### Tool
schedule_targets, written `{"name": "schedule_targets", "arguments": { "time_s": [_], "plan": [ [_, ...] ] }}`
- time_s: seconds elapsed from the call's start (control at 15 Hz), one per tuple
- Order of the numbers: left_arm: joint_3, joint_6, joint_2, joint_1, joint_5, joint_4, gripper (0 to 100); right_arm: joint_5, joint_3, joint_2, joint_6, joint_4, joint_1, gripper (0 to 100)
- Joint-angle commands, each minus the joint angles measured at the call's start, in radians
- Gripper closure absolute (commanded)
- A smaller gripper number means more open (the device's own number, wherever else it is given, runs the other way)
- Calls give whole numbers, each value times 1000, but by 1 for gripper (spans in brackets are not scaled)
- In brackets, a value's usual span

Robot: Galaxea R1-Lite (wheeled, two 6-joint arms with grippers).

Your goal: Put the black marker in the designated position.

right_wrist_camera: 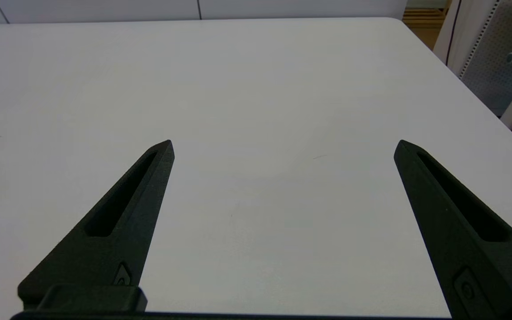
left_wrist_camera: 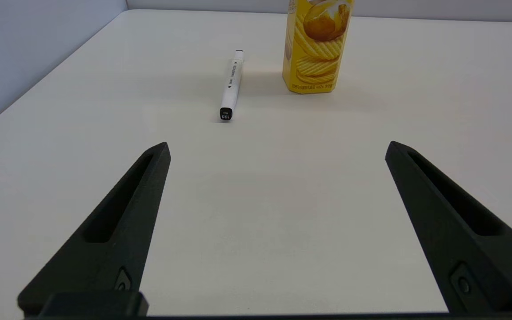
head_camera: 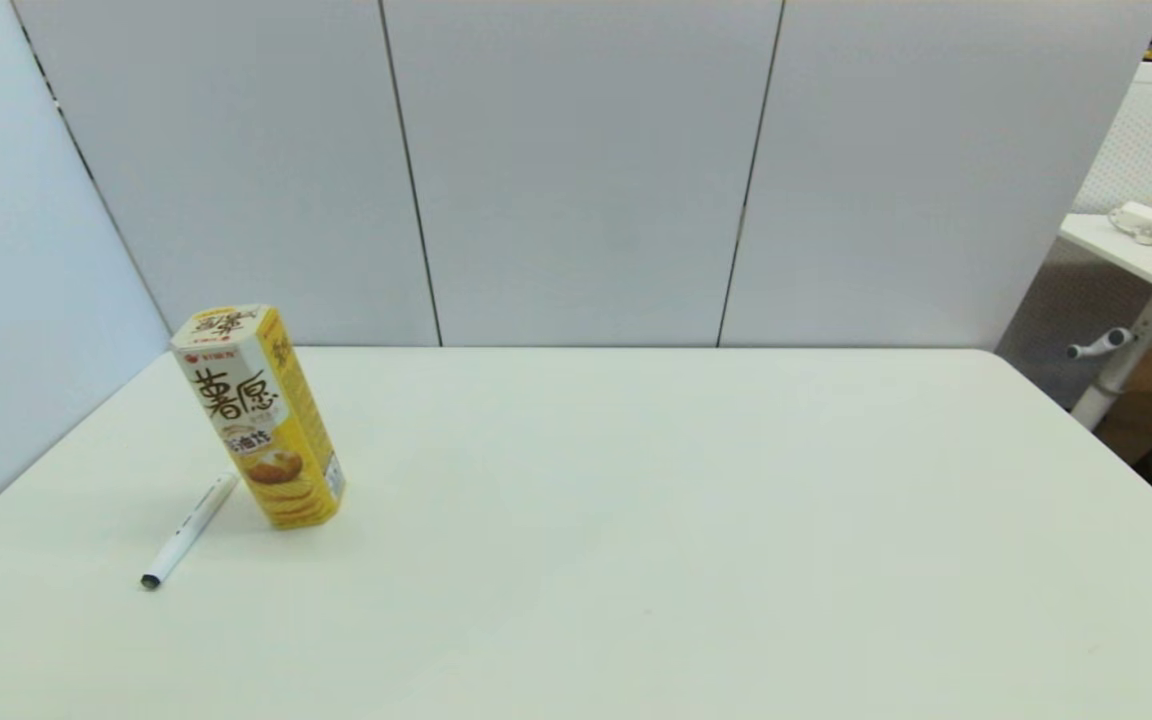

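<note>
White panelled walls are closing in the back and left sides of a white table (head_camera: pixel 636 520), and everything of note is sitting toward its left part.

The black marker (head_camera: pixel 188 530) is lying flat on the tabletop there, its white barrel running at a slant in the head view, with the near black tip pointing toward the robot's side and the far end reaching toward the foot of the yellow snack box (head_camera: pixel 261 415). In the left wrist view the marker (left_wrist_camera: pixel 231 84) is showing faint dark print along the barrel and a small label on its near cap. The far end is sitting just beside the box's base (whether the two are actually touching cannot be told). The box is standing upright, to the marker's right, and is looking taller than the marker is long.

The left gripper (left_wrist_camera: pixel 277 149) is hovering above bare tabletop short of the marker, fingers spread wide and gripping nothing, with the marker and the box both lying ahead of it. The right gripper (right_wrist_camera: pixel 282 146) is waiting over the bare right part of the table, well apart from the marker, its fingers likewise spread wide with nothing between them.

Off the table's right edge, a second white desk (head_camera: pixel 1136 255) is standing with a few items on it.
</note>
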Motion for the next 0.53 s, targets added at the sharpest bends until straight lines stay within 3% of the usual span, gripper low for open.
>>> {"name": "schedule_targets", "arguments": {
  "time_s": [0.07,0.53],
  "plan": [
    [0,0,0,0,0,0,0,0,0,0,0,-1,0,0],
    [0,0,0,0,0,0,0,3,0,0,-9,1,0,0]
  ]
}}
